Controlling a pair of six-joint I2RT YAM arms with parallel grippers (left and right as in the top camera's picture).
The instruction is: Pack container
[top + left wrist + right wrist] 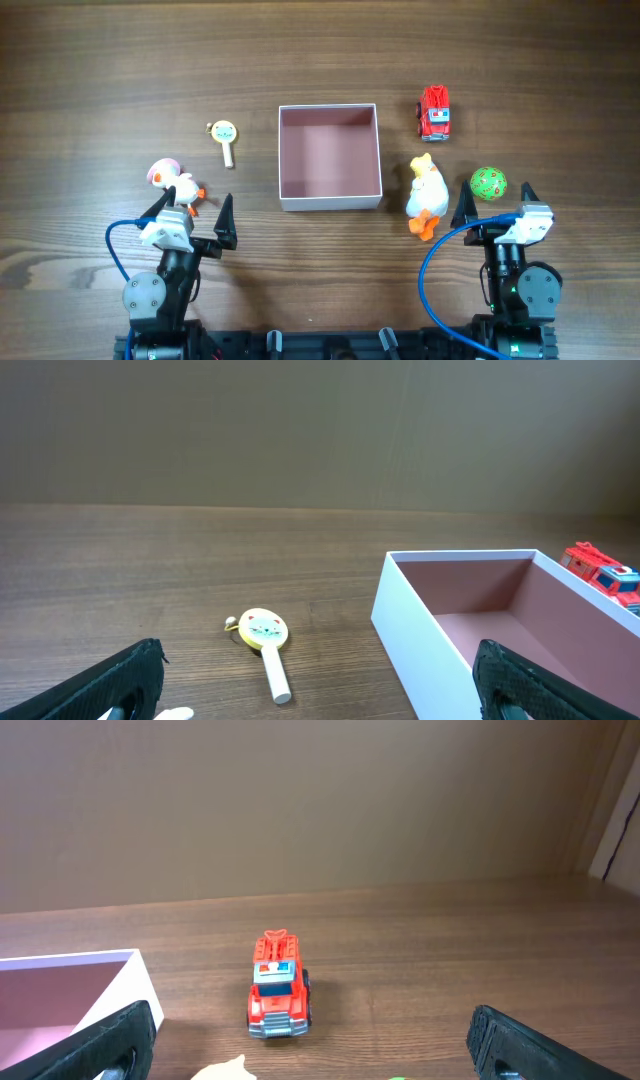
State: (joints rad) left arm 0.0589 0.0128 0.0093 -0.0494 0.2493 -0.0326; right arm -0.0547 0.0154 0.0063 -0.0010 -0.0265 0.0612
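Closest to me, both arms sit low at the near edge of the table (90, 80). The left gripper (193, 213) has its jaws spread wide with nothing between them, and the right gripper (496, 203) is the same, wide apart and empty.

Just ahead of the left gripper's outer finger stands a small pink and white bird (172, 181); whether they touch I can't tell. Just ahead of the right jaws the green ball (489, 184) sits almost in line with the gap. Beside it, toward the middle, a white and yellow duck (426, 190) lies with its long axis running away from the robot.

Further out, the container (330, 202) sits between the two arms and forward of both, open side up with nothing in it. It lies ahead and to the right of the left gripper, ahead and to the left of the right one.

Beyond that, a lollipop toy (225, 138) lies left of the container, its stick pointing back toward the robot, and a red fire truck (435, 112) sits off the far right corner.

I'd say the ball is the handiest first pick, for the right arm
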